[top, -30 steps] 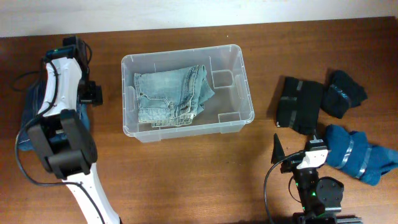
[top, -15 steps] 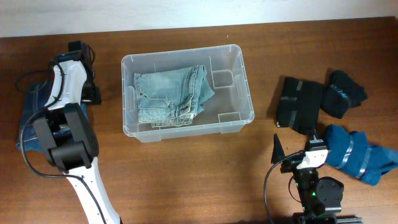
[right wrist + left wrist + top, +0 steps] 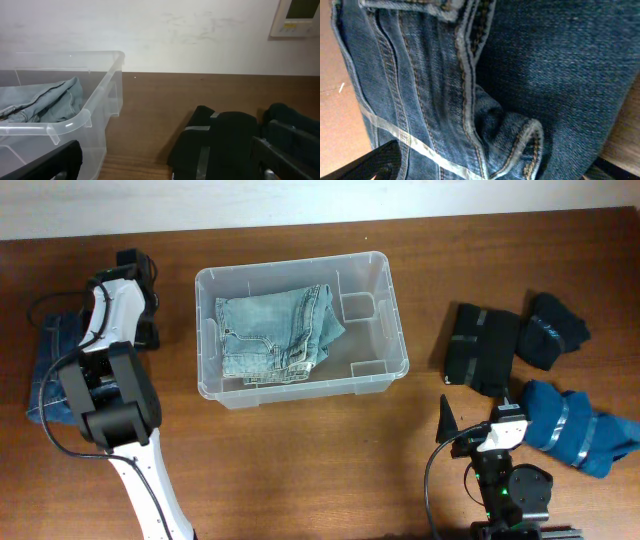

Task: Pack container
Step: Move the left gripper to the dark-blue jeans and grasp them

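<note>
The clear container (image 3: 385,290) stands mid-table with folded light-blue jeans (image 3: 275,330) inside; both show in the right wrist view, container (image 3: 87,120) and jeans (image 3: 45,97). Folded dark-blue jeans (image 3: 48,365) lie at the far left under my left arm. In the left wrist view my left gripper (image 3: 495,170) is open, its fingertips spread wide over the dark jeans (image 3: 530,75), very close to the cloth. My right gripper (image 3: 475,425) is open and empty, low near the front edge, facing the black folded garment.
Right of the container lie a black folded garment with tape bands (image 3: 482,348), a dark rolled garment (image 3: 555,330) and a blue taped bundle (image 3: 575,435). The black garment (image 3: 225,140) lies just ahead of the right gripper. A wall runs behind the table.
My left arm has swung a little to the right and settled over the dark jeans, showing more of them at the left. The right arm has not moved.
</note>
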`<action>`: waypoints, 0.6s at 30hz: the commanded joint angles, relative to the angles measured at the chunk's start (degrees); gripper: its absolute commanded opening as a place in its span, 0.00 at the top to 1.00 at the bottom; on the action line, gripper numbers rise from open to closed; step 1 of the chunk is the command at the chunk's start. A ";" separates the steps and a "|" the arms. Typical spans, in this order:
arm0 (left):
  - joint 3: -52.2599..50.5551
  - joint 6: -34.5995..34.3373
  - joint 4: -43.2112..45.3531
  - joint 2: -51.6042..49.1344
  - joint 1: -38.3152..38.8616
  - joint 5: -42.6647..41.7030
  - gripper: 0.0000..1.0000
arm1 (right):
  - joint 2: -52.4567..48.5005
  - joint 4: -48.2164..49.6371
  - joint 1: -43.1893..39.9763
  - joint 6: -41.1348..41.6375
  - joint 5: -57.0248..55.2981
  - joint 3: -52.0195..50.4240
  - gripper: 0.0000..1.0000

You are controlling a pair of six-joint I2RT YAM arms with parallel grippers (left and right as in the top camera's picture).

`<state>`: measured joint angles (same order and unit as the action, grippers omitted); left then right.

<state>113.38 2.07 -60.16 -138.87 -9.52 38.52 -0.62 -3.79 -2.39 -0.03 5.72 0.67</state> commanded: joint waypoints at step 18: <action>6.45 -1.46 -5.33 -4.02 -2.12 -2.78 1.00 | 0.42 -0.13 -0.26 0.09 0.72 -0.35 0.02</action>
<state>116.11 1.02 -62.54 -141.18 -10.74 38.79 -0.62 -3.79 -2.39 -0.01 5.72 0.67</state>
